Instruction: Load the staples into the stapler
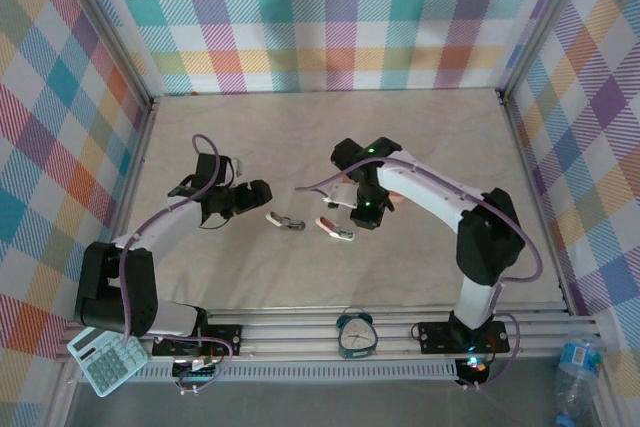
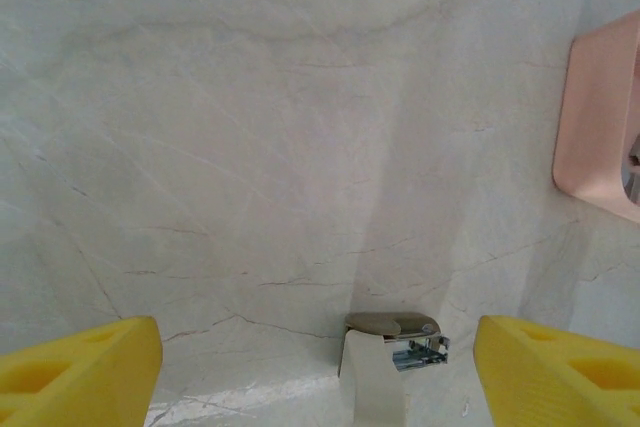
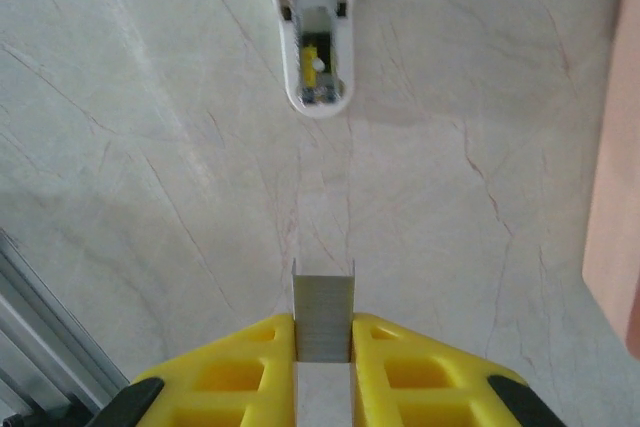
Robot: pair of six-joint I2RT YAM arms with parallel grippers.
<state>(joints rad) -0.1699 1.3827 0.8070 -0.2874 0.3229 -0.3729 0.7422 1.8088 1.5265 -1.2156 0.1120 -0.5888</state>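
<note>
A short grey strip of staples (image 3: 322, 307) stands pinched between the yellow fingers of my right gripper (image 3: 322, 332), which is shut on it above the table. Ahead of it lies a white and pink stapler (image 3: 315, 37) with its top swung open and the metal channel showing; from above, this stapler (image 1: 335, 232) sits just left of the right gripper (image 1: 365, 215). A second, beige stapler (image 2: 385, 362) lies between the wide-open fingers of my left gripper (image 2: 318, 357), near the right finger, untouched. From above, it (image 1: 285, 221) lies just right of the left gripper (image 1: 258, 194).
A pink box (image 2: 600, 127) stands right of the beige stapler, and its edge (image 3: 615, 197) shows at the right of the right wrist view. An alarm clock (image 1: 355, 334), a calculator (image 1: 105, 362) and a water bottle (image 1: 578, 367) sit by the near rail. Plaid walls enclose the table.
</note>
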